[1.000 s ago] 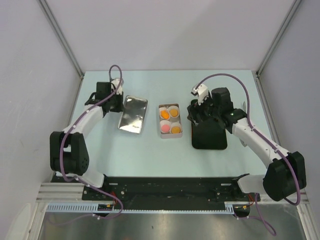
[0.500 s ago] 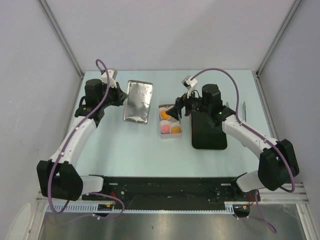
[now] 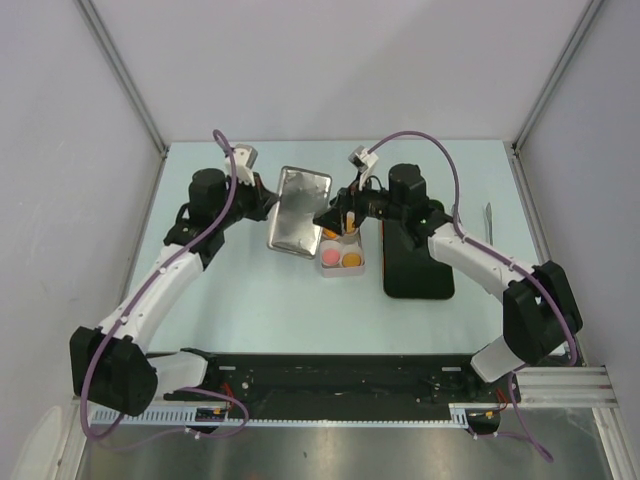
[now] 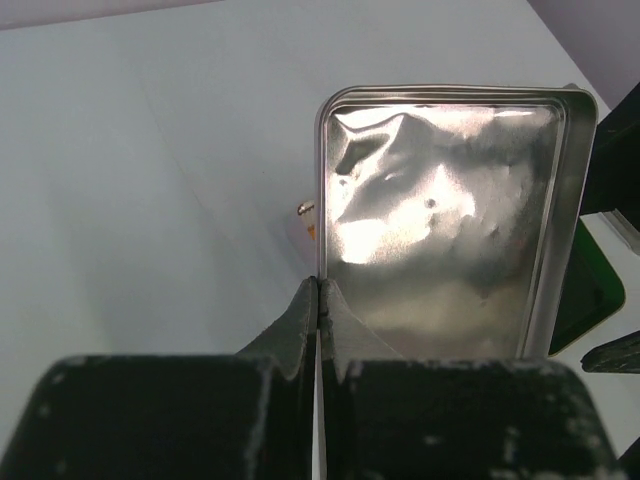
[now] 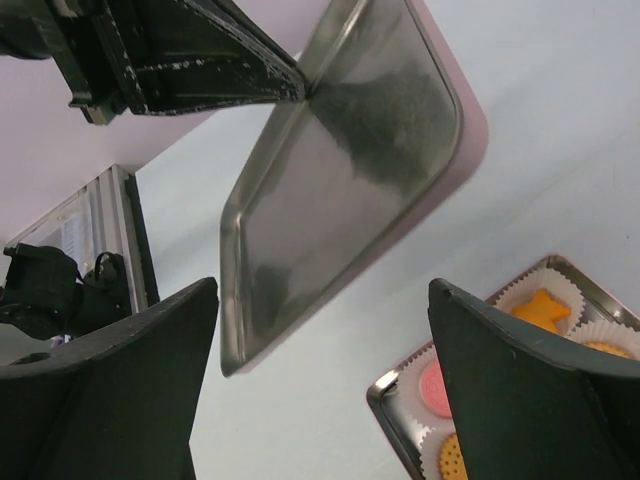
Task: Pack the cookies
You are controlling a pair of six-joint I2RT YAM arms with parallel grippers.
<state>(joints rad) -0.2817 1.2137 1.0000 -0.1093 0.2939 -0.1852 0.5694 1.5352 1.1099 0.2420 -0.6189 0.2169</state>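
You've got the cookies (image 3: 351, 260) sitting in white paper cups (image 5: 520, 288) inside the little tin (image 3: 340, 274) on the table (image 3: 300, 300), orange ones plus a pink one. A black mat (image 3: 418, 270) lies just right of the tin. Your right claw (image 3: 338, 217) hangs over the tin's far end, fingers spread wide, nothing in it. Past the tin and a bit left, your left claw (image 4: 318, 285) is pinched tight on the edge of the silver lid (image 4: 440, 210), which sits tilted.

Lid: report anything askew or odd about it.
The lid is off the tin: the left gripper pinches one edge and holds it tilted above the table. No spill shows.
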